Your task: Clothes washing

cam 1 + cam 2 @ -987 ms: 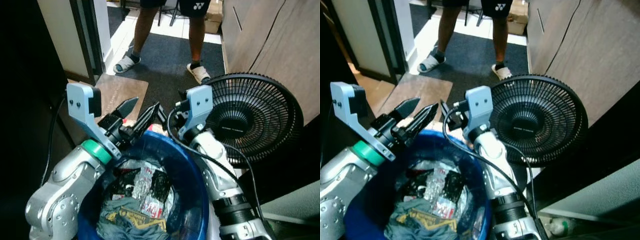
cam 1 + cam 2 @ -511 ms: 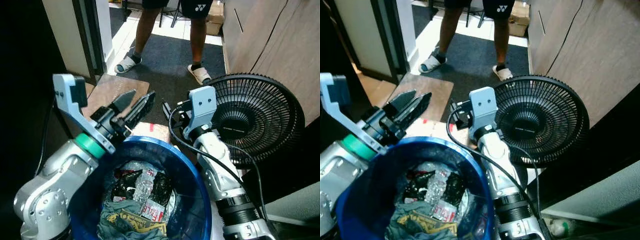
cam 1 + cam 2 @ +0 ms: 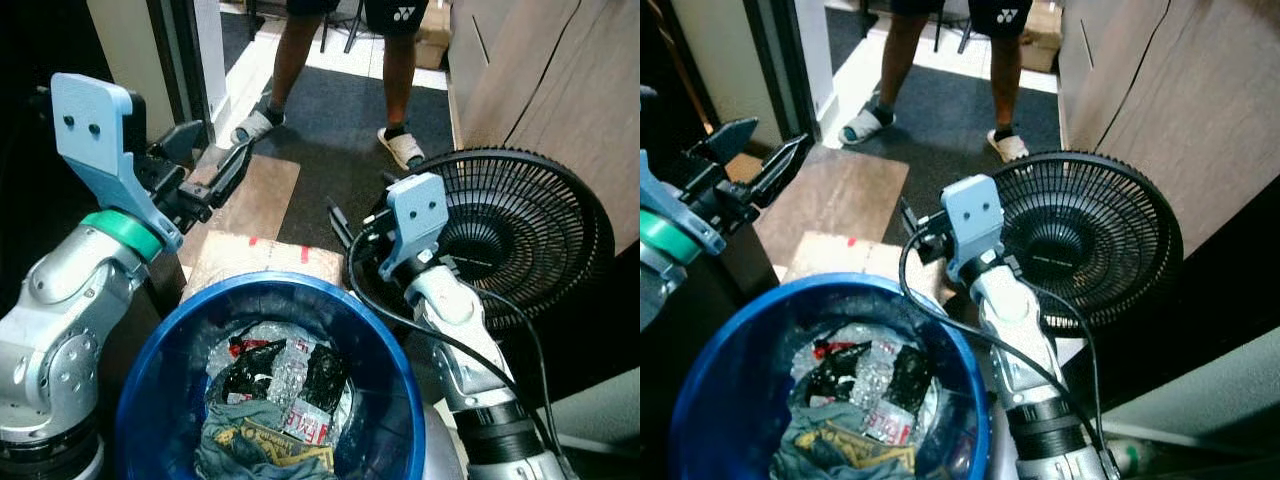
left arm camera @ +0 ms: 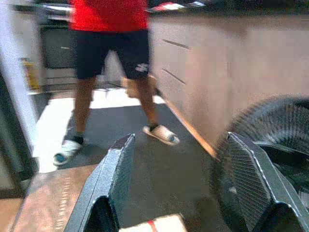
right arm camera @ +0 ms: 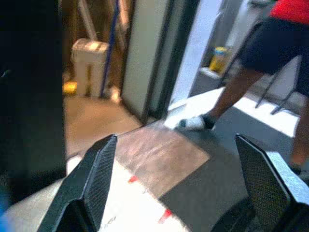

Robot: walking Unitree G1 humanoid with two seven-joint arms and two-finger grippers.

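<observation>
Left eye view | blue tub [image 3: 385, 345] | clothes [image 3: 275, 405] inside (crumpled)

Black fan [image 3: 515, 232], cardboard box [image 3: 262, 260], person's sandalled feet [image 3: 404, 147].

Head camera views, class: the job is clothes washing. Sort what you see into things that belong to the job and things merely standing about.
Belongs to the job:
- round blue plastic basket
- crumpled clothes inside it
- left gripper, open, raised
- right gripper, open

Just standing about:
- black floor fan
- flat cardboard box
- brown doormat
- person in sandals
</observation>
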